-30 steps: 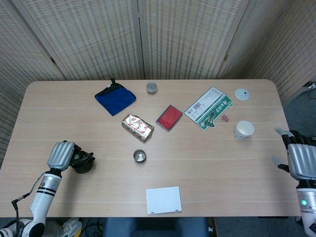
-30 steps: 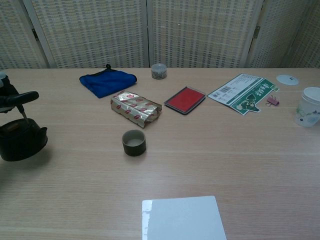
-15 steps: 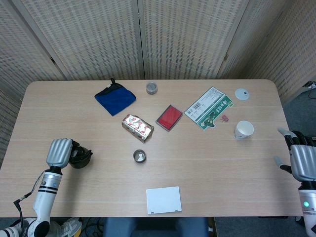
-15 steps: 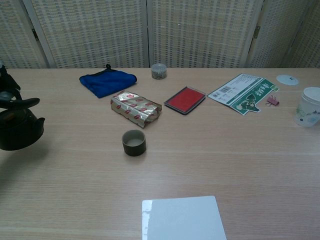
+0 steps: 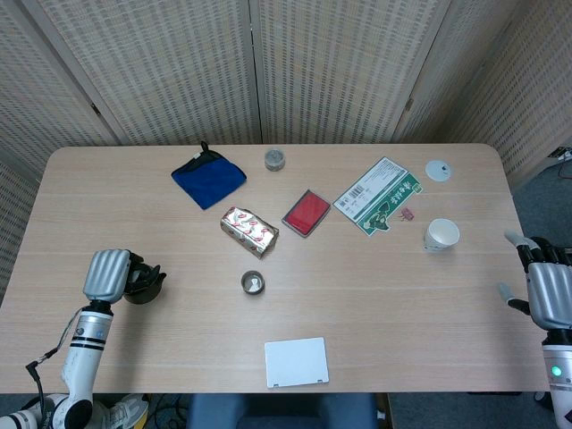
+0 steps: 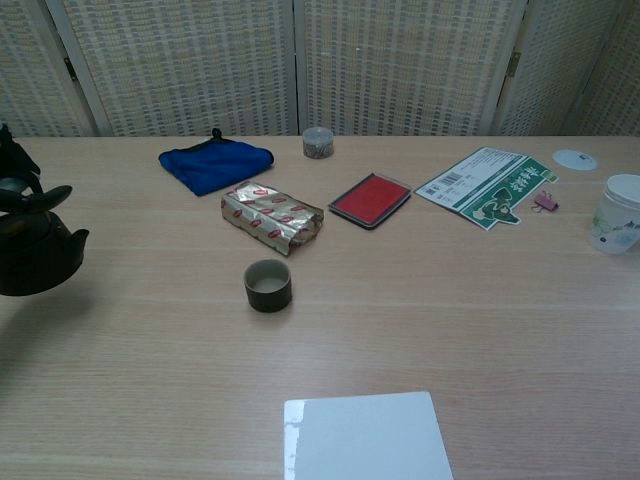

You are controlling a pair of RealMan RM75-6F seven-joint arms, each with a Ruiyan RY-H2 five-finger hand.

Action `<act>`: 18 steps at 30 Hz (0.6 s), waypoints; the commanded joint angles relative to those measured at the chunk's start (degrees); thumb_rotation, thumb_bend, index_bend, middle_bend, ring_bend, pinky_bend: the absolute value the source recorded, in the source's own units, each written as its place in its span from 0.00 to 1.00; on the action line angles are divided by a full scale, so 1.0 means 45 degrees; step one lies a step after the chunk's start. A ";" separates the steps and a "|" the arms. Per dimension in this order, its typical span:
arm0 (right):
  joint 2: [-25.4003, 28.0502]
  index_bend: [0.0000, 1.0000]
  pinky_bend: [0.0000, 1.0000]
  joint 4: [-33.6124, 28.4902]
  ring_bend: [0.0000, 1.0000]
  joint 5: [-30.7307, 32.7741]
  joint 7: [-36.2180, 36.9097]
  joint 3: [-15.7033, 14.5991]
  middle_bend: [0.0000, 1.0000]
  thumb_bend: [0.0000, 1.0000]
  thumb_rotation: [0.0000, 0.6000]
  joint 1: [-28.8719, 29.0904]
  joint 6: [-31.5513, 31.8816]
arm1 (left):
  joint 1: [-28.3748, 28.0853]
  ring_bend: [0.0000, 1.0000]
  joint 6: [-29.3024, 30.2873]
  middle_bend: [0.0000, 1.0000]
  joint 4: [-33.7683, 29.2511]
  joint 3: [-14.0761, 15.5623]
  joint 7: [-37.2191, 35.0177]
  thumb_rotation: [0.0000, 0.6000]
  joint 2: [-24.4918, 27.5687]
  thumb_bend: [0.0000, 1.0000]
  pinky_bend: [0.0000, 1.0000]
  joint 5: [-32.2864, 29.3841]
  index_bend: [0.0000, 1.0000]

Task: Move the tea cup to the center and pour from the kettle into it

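Black kettle (image 6: 35,262) is hanging in the left hand (image 5: 109,275), which is grasping it above the bench (image 5: 402,295); the tea cup (image 5: 253,283) is sitting to that hand's right, while the right hand (image 5: 547,293) is idling released, fingers spread

We see a pale wood-grain tabletop (image 5: 402,295) with a matt finish, a dark matt kettle (image 6: 35,262), a soft blue cloth (image 5: 209,177), a crinkled shiny foil packet (image 5: 249,231), and a glossy red-topped case (image 5: 307,213).

Pale wooden table (image 5: 429,304) before woven folding screens (image 5: 340,63).
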 commanded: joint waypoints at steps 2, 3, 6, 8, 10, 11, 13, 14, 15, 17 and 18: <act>-0.0001 0.19 0.24 0.0012 0.14 0.0006 0.0021 -0.0004 0.25 0.21 1.00 -0.0019 0.0005 | 0.0004 1.00 0.0016 1.00 -0.0112 0.0109 0.0063 0.61 0.0079 0.36 0.73 0.0182 1.00; 0.0000 0.19 0.24 0.0016 0.14 0.0009 0.0023 -0.0002 0.25 0.21 1.00 -0.0025 0.0012 | 0.0007 1.00 0.0028 1.00 -0.0167 0.0158 0.0097 0.61 0.0113 0.36 0.73 0.0265 1.00; 0.0000 0.19 0.24 0.0014 0.14 -0.0004 0.0052 0.0001 0.25 0.21 1.00 -0.0050 0.0046 | 0.0011 1.00 0.0073 1.00 -0.0413 0.0324 0.0176 0.61 0.0238 0.37 0.73 0.0583 1.00; 0.0002 0.19 0.24 0.0017 0.14 -0.0017 0.0061 0.0001 0.25 0.21 1.00 -0.0066 0.0067 | 0.0004 1.00 0.0084 1.00 -0.0617 0.0428 0.0226 0.61 0.0311 0.37 0.73 0.0784 1.00; 0.0005 0.19 0.24 0.0016 0.14 -0.0037 0.0076 -0.0003 0.25 0.21 1.00 -0.0079 0.0080 | -0.0018 1.00 0.0089 1.00 -0.0803 0.0519 0.0303 0.61 0.0358 0.37 0.73 0.0978 1.00; 0.0011 0.19 0.24 0.0018 0.14 -0.0044 0.0082 -0.0001 0.25 0.21 1.00 -0.0084 0.0088 | -0.0032 1.00 0.0094 1.00 -0.0870 0.0552 0.0352 0.61 0.0366 0.37 0.73 0.1057 1.00; 0.0022 0.19 0.24 0.0020 0.14 -0.0057 0.0106 0.0008 0.25 0.21 1.00 -0.0104 0.0123 | -0.0086 1.00 0.0071 1.00 -0.1011 0.0610 0.0473 0.61 0.0371 0.37 0.73 0.1213 1.00; 0.0027 0.19 0.24 0.0019 0.14 -0.0069 0.0115 0.0013 0.25 0.21 1.00 -0.0112 0.0142 | -0.0119 1.00 0.0054 1.00 -0.1065 0.0622 0.0530 0.62 0.0367 0.37 0.73 0.1268 1.00; 0.0035 0.19 0.24 0.0016 0.14 -0.0079 0.0124 0.0019 0.25 0.21 1.00 -0.0122 0.0165 | -0.0151 1.00 0.0040 1.00 -0.1117 0.0630 0.0588 0.63 0.0363 0.37 0.73 0.1321 1.00; 0.0060 0.19 0.24 0.0002 0.14 -0.0109 0.0151 0.0022 0.25 0.21 1.00 -0.0154 0.0217 | -0.0243 1.00 -0.0028 1.00 -0.1229 0.0635 0.0731 0.66 0.0355 0.37 0.73 0.1412 1.00; 0.0077 0.19 0.24 -0.0004 0.14 -0.0118 0.0166 0.0024 0.25 0.21 1.00 -0.0170 0.0240 | -0.0303 1.00 -0.0054 1.00 -0.1274 0.0621 0.0808 0.67 0.0337 0.37 0.73 0.1468 1.00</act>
